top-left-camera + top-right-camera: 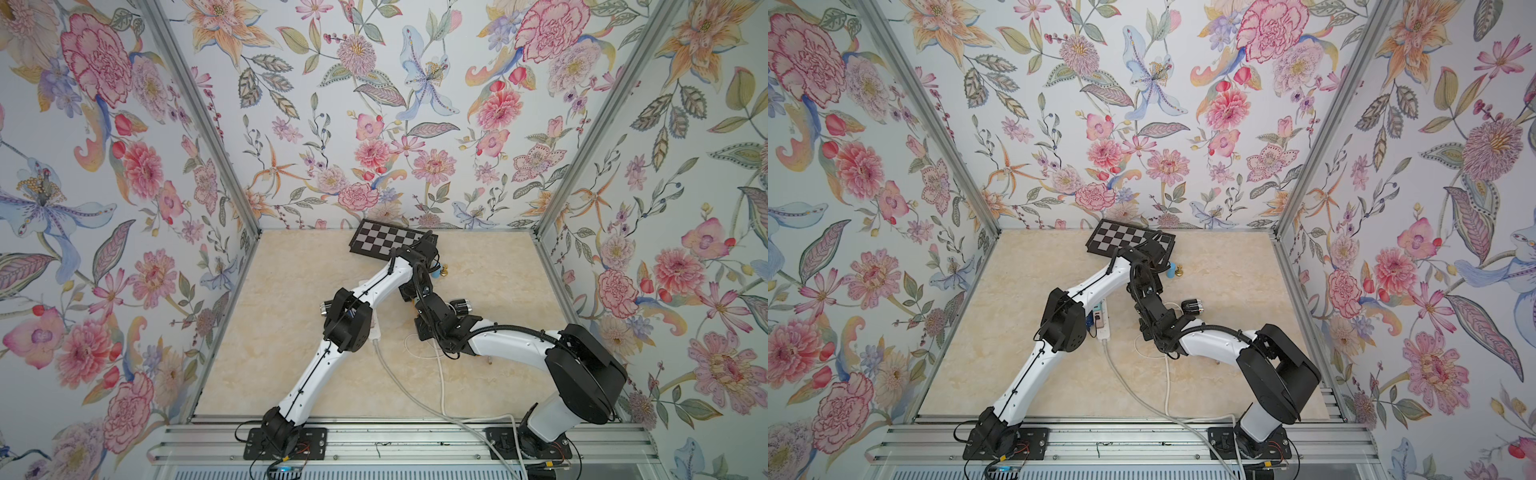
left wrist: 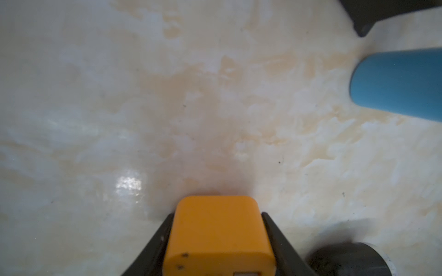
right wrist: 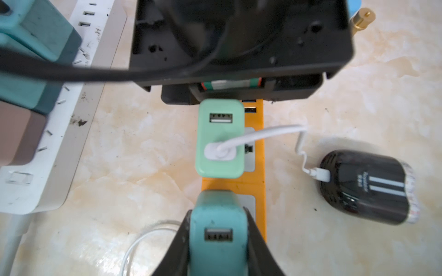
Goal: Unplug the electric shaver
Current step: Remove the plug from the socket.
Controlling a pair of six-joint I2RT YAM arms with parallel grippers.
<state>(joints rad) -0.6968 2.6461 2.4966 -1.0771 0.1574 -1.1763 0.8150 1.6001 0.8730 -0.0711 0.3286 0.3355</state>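
Jaws of the right arm (image 1: 511, 343) are narrow, clamped on a dark-teal plastic USB adapter (image 3: 218, 236) w/ an empty port. It stands on the long orange plastic power strip (image 3: 239, 184). Jaws of the left arm (image 1: 382, 282) are closed against the far end of that strip, prob to hold it down.

The black oval electric shaver (image 3: 368, 188) lies on the marbled beige counter (image 3: 143, 148), just beside the strip. Its thin white cable (image 3: 275, 130) runs into a mint-green plastic USB adapter (image 3: 220, 138), next along the strip from the teal 1.

Risks:
- The gripped adapter isn't the 1 carrying the shaver's cable, so pulling it would prob leave the shaver plugged in.
- If the left hold slips, any pull could lift the light strip & drag the shaver by its short cable.
- Tugging the cable rather than the plug could strain it.

Around: the 2 adapters stand close together, & the left arm's black wrist block hangs over the mint adapter's far side, so there's little room for jaws there. A white plastic power strip (image 3: 64, 124) w/ more adapters lies beside. A thin white cable loop (image 3: 141, 235) near the right jaws could snag. A blue cylinder (image 2: 397, 83), small gold chess piece (image 1: 444, 270) & black-and-grey chessboard (image 1: 386, 241) sit farther back, out of the way.
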